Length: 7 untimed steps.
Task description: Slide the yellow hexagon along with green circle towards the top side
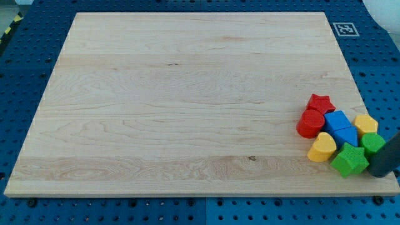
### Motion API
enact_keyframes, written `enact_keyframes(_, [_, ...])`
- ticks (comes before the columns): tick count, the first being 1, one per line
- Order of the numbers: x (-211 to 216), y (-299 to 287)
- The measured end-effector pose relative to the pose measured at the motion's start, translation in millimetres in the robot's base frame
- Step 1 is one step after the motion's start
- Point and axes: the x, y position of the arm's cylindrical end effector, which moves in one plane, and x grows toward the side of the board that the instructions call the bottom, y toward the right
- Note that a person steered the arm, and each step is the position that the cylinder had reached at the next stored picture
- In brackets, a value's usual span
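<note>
The yellow hexagon (365, 123) sits near the board's right edge, in a tight cluster of blocks. The green circle (373, 143) lies just below it, touching it. My tip (379, 173) is at the view's bottom right, just below the green circle and right of the green star (349, 160). The dark rod leans in from the right edge of the view and hides part of the green circle's lower right side.
The same cluster holds a red star (319, 102), a red circle (309, 123), two blue blocks (337, 119) (346, 135) and a yellow heart (322, 148). The wooden board (187, 100) lies on a blue pegboard. A black-and-white tag (344, 29) sits beyond the top right corner.
</note>
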Motion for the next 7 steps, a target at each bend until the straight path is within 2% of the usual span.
enact_keyframes(3, [-38, 0])
enact_keyframes(5, [-81, 3])
enact_keyframes(7, [-89, 18])
